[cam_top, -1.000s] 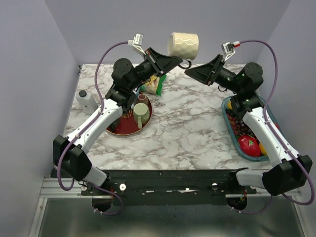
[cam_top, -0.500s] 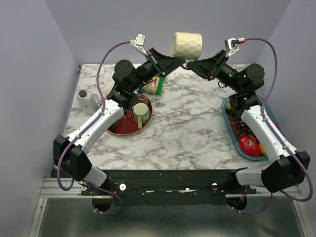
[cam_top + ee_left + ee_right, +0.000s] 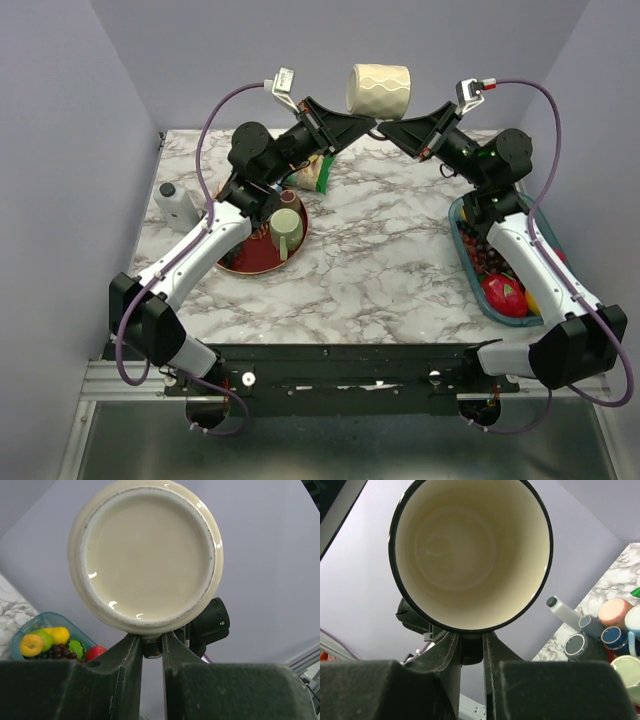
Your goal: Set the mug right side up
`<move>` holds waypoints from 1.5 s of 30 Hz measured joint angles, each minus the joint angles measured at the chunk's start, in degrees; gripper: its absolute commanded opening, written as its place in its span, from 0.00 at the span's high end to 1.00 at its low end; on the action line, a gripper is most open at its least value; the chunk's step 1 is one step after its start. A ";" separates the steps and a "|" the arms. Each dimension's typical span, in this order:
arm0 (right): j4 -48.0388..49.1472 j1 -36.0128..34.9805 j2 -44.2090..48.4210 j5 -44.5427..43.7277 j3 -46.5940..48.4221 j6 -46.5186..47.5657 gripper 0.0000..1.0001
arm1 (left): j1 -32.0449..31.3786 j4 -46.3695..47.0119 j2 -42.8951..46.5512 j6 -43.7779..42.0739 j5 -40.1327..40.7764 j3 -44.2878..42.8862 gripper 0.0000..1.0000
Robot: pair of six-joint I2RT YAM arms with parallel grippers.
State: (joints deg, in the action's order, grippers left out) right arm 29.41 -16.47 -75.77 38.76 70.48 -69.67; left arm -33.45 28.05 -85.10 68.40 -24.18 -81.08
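A cream mug (image 3: 378, 90) with a wavy pattern hangs on its side high above the back of the table, its base to the left and its mouth to the right. My left gripper (image 3: 370, 124) is shut on the handle beneath it, and the left wrist view looks straight at the mug's base (image 3: 145, 555) above the left gripper (image 3: 151, 647). From the other side my right gripper (image 3: 386, 130) is closed on the same handle. The right wrist view looks into the mug's open mouth (image 3: 470, 555) above the right gripper (image 3: 471, 650).
A red plate (image 3: 250, 262) at the left holds a green mug (image 3: 285, 228). A white bottle (image 3: 177, 203) stands beside it and a green bag (image 3: 315, 172) lies behind. A clear fruit tub (image 3: 468, 262) sits on the right.
My right gripper rose to the mug's handle and closed on it from the right. The left gripper kept its hold, and the mug shifted slightly right.
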 measured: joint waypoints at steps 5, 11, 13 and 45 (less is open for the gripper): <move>-3.21 0.00 0.59 -1.29 0.09 2.56 0.99 | 0.00 -0.15 -0.57 -1.14 -0.35 0.00 0.78; -10.56 -0.17 1.42 -3.56 2.60 8.87 0.99 | 0.09 -1.60 -0.72 -4.94 -0.72 0.04 0.36; -13.88 -0.33 1.88 -5.31 3.56 11.61 0.99 | -0.09 -2.45 -0.46 -6.23 -1.20 0.22 0.27; -39.93 -0.31 -7.96 -49.05 0.83 54.55 0.99 | 1.14 -43.41 9.16 -34.07 16.09 6.91 0.01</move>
State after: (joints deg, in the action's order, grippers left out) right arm -10.52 -16.78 -83.72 -10.28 71.31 -15.11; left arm -32.32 -15.35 -75.94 34.33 -8.10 -74.17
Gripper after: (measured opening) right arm 0.253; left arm 0.988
